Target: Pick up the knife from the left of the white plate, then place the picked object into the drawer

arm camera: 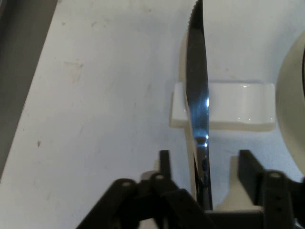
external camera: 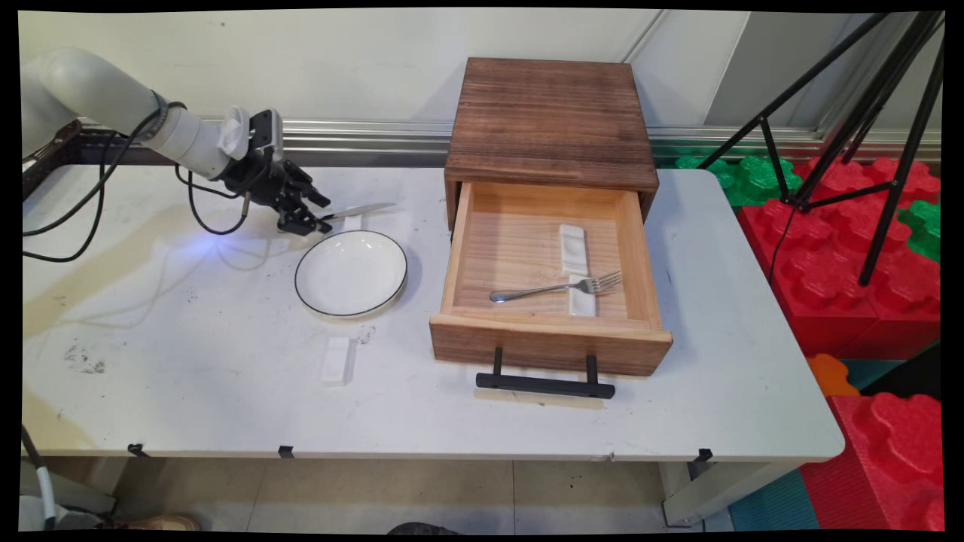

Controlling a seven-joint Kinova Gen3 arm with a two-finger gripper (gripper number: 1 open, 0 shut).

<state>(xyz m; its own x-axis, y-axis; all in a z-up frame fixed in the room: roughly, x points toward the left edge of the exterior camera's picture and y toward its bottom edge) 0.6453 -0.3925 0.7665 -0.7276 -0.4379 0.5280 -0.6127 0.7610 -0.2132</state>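
Gripper [external camera: 315, 223] – black, two-fingered – has its fingers spread either side of a silver table knife's [arm camera: 197, 95] handle; blade lies across a white ceramic rest [arm camera: 238, 105], beside the black-rimmed white plate [external camera: 351, 272].

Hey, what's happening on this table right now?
The robot's gripper is at the handle end of a table knife, whose blade lies across a small white rest beside a white plate. Another rest lies in front of the plate. To the right, an open wooden drawer holds a fork on two more rests.
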